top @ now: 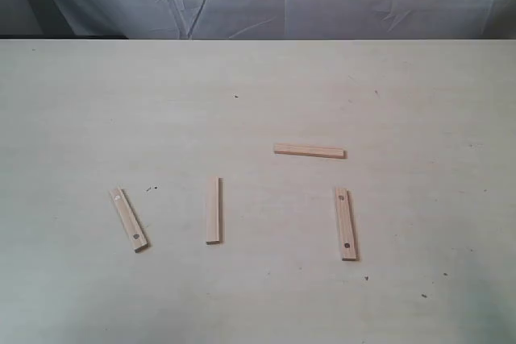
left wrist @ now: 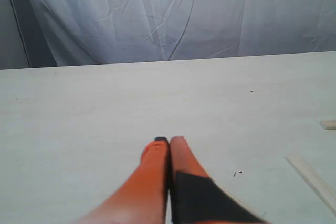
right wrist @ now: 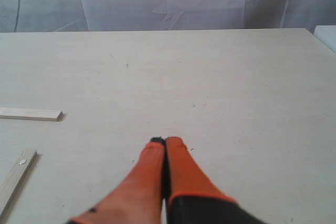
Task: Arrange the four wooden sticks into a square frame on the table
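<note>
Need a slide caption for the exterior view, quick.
Four wooden sticks lie scattered on the table, no two touching, square not yet begun.

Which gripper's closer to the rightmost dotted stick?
Right. The right gripper's wrist view shows the rightmost dotted stick; the left gripper is farther off, its wrist view not showing that stick.

both orange tools, left tool (left wrist: 168, 141) and right tool (right wrist: 166, 140), have fingers pressed together, holding nothing.
</note>
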`<act>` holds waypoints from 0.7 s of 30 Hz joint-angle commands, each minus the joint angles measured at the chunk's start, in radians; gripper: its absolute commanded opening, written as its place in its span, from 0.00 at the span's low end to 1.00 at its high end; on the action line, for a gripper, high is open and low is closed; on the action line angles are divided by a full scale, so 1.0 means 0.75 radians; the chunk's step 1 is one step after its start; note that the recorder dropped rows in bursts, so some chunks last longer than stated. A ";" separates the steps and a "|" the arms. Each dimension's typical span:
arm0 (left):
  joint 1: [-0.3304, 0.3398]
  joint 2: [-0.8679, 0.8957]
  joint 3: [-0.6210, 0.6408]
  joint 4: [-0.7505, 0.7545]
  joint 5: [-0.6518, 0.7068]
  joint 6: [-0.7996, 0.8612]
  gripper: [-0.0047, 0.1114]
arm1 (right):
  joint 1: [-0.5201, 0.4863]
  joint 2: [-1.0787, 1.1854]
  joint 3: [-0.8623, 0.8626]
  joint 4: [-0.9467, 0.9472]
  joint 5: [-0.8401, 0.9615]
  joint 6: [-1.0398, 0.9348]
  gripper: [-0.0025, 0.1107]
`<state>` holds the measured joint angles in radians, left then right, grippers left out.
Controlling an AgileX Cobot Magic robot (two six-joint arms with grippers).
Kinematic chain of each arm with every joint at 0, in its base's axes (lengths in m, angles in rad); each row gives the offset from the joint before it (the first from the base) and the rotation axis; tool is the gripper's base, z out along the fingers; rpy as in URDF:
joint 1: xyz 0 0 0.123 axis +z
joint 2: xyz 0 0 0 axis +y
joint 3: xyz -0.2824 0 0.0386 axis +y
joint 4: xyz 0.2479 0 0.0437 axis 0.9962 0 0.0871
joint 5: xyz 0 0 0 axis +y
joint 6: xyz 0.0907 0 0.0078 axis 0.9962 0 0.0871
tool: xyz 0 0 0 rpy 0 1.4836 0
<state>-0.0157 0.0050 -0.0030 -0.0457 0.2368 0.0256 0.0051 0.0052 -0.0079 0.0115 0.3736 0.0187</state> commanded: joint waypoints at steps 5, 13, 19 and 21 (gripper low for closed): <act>-0.008 -0.007 0.004 0.004 0.002 -0.001 0.04 | -0.007 -0.007 0.011 -0.001 -0.012 0.002 0.02; -0.008 -0.007 0.004 0.004 0.002 -0.001 0.04 | -0.007 -0.007 0.011 0.002 -0.014 0.002 0.02; -0.008 -0.007 0.004 0.004 0.002 -0.001 0.04 | -0.007 -0.007 0.011 -0.001 -0.183 0.002 0.02; -0.008 -0.007 0.004 0.004 0.002 -0.001 0.04 | -0.007 -0.007 0.011 -0.003 -0.348 0.002 0.02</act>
<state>-0.0157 0.0050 -0.0030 -0.0457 0.2368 0.0256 0.0051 0.0052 -0.0017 0.0115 0.2225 0.0187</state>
